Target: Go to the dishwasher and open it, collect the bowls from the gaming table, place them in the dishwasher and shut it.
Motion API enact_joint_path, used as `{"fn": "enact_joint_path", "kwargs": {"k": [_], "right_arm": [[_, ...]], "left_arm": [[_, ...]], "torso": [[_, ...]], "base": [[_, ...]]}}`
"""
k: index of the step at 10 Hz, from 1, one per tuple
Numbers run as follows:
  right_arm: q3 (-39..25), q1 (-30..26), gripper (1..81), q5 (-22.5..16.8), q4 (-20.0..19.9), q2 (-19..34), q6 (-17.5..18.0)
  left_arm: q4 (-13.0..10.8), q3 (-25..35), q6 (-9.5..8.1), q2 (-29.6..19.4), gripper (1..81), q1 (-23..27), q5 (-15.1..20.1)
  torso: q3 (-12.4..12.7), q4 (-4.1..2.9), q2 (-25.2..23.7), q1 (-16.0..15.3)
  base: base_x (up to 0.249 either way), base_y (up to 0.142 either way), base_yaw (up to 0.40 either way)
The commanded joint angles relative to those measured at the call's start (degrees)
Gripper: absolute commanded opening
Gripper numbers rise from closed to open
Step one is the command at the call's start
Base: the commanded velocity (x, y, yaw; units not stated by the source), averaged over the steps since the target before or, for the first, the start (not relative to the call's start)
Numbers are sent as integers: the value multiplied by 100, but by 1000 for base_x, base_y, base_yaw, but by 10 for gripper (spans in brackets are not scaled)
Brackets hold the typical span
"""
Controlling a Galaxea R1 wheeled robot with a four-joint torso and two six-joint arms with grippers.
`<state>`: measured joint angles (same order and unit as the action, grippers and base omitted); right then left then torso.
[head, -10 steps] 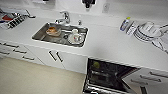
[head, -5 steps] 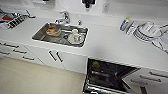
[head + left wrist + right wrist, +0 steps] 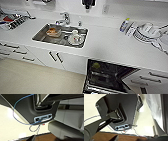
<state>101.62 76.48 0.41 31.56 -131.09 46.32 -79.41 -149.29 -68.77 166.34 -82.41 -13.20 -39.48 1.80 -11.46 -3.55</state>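
Observation:
The dishwasher (image 3: 107, 76) stands open under the white counter, low on the right of the head view. Its interior is dark, with a rack and a greenish item (image 3: 95, 65) inside. The door is folded down toward me at the picture's lower edge. The gaming table and its bowls are out of view. A dark part of my left gripper (image 3: 31, 138) shows against pale floor and a brown strip, under the robot's dark body. A dark part of my right gripper (image 3: 114, 138) sits the same way in the right wrist view.
A steel sink (image 3: 40, 36) in the white counter (image 3: 112, 45) holds an orange-brown container (image 3: 53, 32) and white dishes (image 3: 75, 37), in front of a tap (image 3: 65, 18). White drawers (image 3: 17, 51) and cabinet doors (image 3: 55, 57) line the front. A bottle (image 3: 124, 24) and a jug (image 3: 145, 31) stand at the right.

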Motion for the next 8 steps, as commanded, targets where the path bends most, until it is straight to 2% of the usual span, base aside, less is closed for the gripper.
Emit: {"fn": "enact_joint_path", "kwargs": {"k": [1,8], "right_arm": [[146,47,811,-288,157,19,-18],[551,223,811,-288,210,-307,-18]], "left_arm": [[-22,-13,12,-21,811,-123,160],[-22,-22,21,22,811,-122,169]], "torso": [[0,0,-558,-361],[5,0,-1926,-1213]], "base": [[0,0,0],[0,0,0]]}}
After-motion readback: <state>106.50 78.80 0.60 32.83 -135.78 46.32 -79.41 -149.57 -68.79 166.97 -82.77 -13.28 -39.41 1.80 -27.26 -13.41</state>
